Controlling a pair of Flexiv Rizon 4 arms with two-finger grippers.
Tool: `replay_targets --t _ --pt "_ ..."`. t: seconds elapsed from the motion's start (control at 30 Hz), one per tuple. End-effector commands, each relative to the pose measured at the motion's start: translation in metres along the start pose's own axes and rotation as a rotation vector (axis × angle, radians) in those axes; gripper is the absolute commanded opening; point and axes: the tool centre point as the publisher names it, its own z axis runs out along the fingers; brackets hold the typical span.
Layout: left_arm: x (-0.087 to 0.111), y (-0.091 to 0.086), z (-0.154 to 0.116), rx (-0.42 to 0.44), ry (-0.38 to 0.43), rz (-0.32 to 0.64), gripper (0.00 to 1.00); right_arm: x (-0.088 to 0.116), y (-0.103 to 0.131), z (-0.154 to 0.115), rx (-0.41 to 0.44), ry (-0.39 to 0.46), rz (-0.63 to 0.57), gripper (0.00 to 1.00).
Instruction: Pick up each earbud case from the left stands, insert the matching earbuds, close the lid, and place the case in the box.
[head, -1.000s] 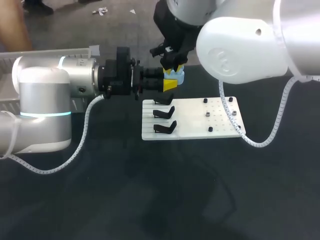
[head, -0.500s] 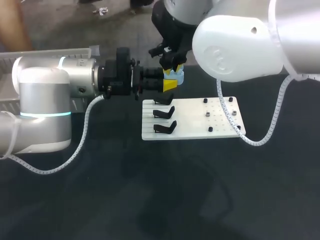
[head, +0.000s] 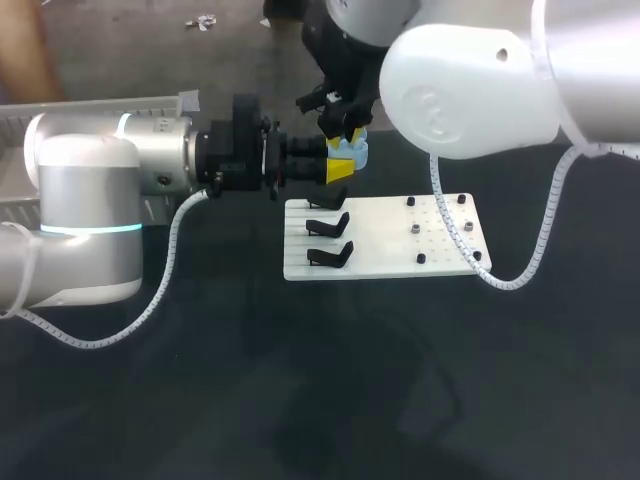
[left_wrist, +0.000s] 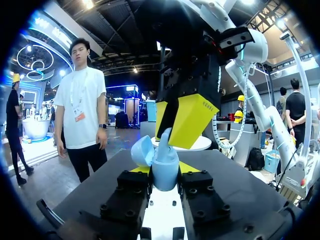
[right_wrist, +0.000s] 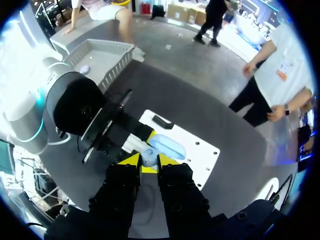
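L hand (head: 340, 160) grips case (head: 356, 153) above dark table (head: 300, 390).

Pale blue case (left_wrist: 165, 170) and earbud (left_wrist: 164, 137) — yellow fingers (left_wrist: 187, 117), white board (head: 400, 245).

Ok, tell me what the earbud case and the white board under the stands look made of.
Earbud case: likely smooth plastic, pale blue, satin finish; it shows a soft even sheen on a rounded moulded shell. White board: probably rigid plastic or painted sheet, matte; it is flat and uniform, with small holes.
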Motion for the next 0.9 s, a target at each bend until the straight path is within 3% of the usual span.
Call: replay_targets --t 0.03,0.23,0.53,0.73,0.9 --pt "0.000 -0.001 0.001 -0.004 -0.006 0.005 0.00 -0.003 0.000 0.002 -0.002 0.005 0.000 0.26" --pt "0.000 -0.001 0.001 -0.004 -0.006 0.005 0.00 -0.003 0.000 0.002 -0.001 0.004 0.004 0.32" --pt "0.000 -0.001 0.001 -0.004 -0.006 0.005 0.00 -0.004 -0.001 0.001 0.002 0.003 0.007 0.33" --pt "0.000 -0.001 0.001 -0.004 -0.006 0.005 0.00 -0.012 -0.005 -0.020 0.020 -0.068 0.022 0.34" --pt "0.000 -0.001 0.001 -0.004 -0.006 0.005 0.00 -0.031 -0.024 -0.016 0.052 -0.127 0.073 0.39"
